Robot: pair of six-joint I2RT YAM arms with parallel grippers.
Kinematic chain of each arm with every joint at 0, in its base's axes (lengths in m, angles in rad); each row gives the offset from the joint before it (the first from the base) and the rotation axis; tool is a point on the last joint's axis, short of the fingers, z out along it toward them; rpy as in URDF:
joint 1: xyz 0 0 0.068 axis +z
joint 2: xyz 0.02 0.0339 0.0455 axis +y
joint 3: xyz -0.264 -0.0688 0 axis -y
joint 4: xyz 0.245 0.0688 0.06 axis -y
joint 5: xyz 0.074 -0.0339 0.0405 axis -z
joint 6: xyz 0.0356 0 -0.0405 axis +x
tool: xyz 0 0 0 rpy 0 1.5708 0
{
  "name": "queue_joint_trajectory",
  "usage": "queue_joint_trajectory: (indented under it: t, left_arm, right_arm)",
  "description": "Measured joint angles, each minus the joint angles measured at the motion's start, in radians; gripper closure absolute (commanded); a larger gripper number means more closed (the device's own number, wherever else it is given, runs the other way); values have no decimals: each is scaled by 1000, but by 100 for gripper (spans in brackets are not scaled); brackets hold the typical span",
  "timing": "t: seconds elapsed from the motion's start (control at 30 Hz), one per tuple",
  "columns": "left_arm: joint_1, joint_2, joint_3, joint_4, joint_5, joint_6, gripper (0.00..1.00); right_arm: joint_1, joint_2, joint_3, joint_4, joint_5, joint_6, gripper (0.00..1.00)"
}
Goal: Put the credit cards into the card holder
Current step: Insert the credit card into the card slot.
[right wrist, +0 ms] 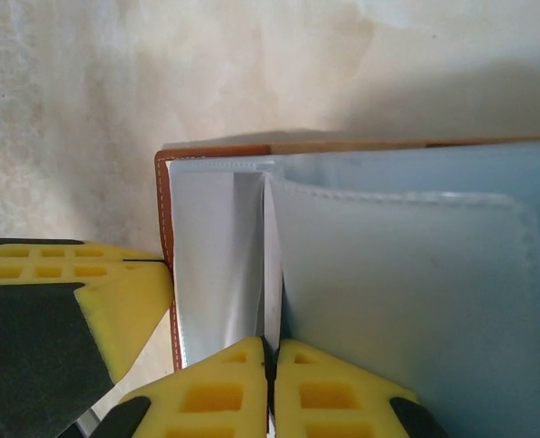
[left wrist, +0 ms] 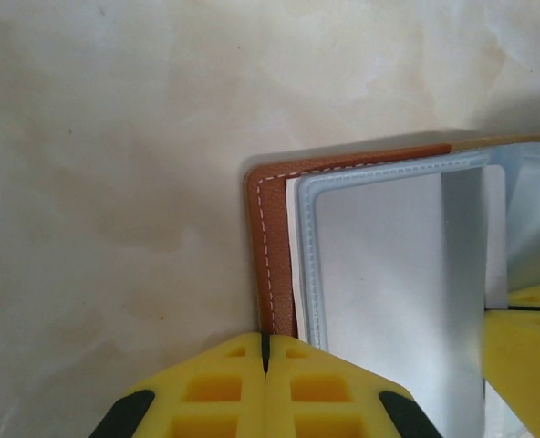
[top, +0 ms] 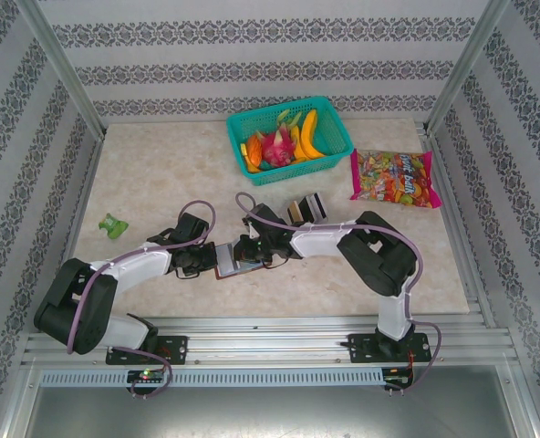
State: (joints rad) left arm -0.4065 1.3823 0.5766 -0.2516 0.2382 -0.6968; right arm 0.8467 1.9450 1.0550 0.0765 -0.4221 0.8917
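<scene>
Your left fingers [left wrist: 217, 388] clamped on card holder [left wrist: 272, 265] cover, right fingers [right wrist: 217, 394] clamped on inner sleeve [right wrist: 361, 292]; pull apart too hard, sleeve could tear.

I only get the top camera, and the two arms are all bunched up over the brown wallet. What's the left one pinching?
Observer: The left gripper is shut on the brown cover edge of the wallet.
Operator: And the right one?
Observer: The right gripper is shut on the edge of one pale blue sleeve inside.
Operator: Any of the cards in there yet?
Observer: One that I can see. The left sleeve in the wrist views holds a pale card.
</scene>
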Motion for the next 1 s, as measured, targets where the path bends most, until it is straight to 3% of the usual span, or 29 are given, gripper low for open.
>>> queue_joint_trajectory:
  t: [0.33, 0.57, 1.0]
  left_arm:
    - [0, 0, 0, 1, -5, 0, 90]
    - [0, 0, 8, -8, -18, 6, 77]
    - [0, -146, 135, -146, -86, 11, 57]
  right_arm:
    - [-1, -25, 0, -49, 19, -11, 77]
    - [-34, -148, -5, -185, 89, -92, 78]
    - [-44, -146, 37, -314, 149, -167, 77]
